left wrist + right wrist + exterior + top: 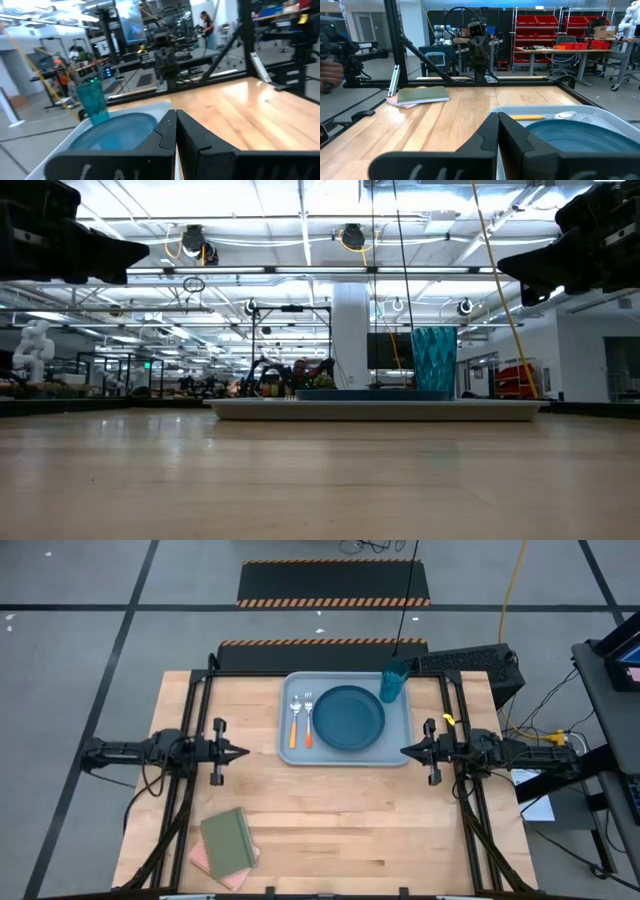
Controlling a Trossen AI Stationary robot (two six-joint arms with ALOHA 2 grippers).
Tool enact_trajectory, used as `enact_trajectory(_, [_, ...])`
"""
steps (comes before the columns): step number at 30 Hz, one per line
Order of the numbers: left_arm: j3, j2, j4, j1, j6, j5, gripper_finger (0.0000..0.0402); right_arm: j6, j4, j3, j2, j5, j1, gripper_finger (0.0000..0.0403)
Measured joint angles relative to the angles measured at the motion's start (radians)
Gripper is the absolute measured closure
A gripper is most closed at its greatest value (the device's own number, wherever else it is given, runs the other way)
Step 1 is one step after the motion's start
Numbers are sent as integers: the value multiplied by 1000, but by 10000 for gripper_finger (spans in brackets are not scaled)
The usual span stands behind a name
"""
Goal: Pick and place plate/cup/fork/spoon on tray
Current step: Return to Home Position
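One tray (345,755) sits at the far middle of the desk (340,830). It carries one plate (349,718), one cup (393,682) at its far right corner, and one fork (308,719) beside one spoon (295,720) (both left of the plate). The left pincer (243,753) and right pincer (406,751) flank the tray, fingers together, holding nothing. One green notebook (228,839) lies near the front left.

The tray (345,753) fills the bench's (340,830) twelve o'clock middle, with the cup (393,682) tallest at its one o'clock corner. A green notebook (228,841) lies at seven o'clock. Between them the bench lies open.
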Motion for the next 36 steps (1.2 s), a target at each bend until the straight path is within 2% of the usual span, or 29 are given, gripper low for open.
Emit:
enact_trajectory(5, [0, 0, 1, 62, 1, 78, 399, 0, 0, 0, 0, 0, 0, 403])
enact_trajectory(14, [0, 0, -12, 121, -46, 107, 399, 0, 0, 0, 0, 0, 0, 403])
enact_trajectory(24, [0, 5, -46, 121, -47, 82, 398, 0, 0, 0, 0, 0, 0, 403])
enact_trajectory(31, [0, 5, -45, 121, -39, 80, 372, 0, 0, 0, 0, 0, 0, 403])
enact_trajectory(36, [0, 5, -45, 121, -44, 80, 370, 0, 0, 0, 0, 0, 0, 403])
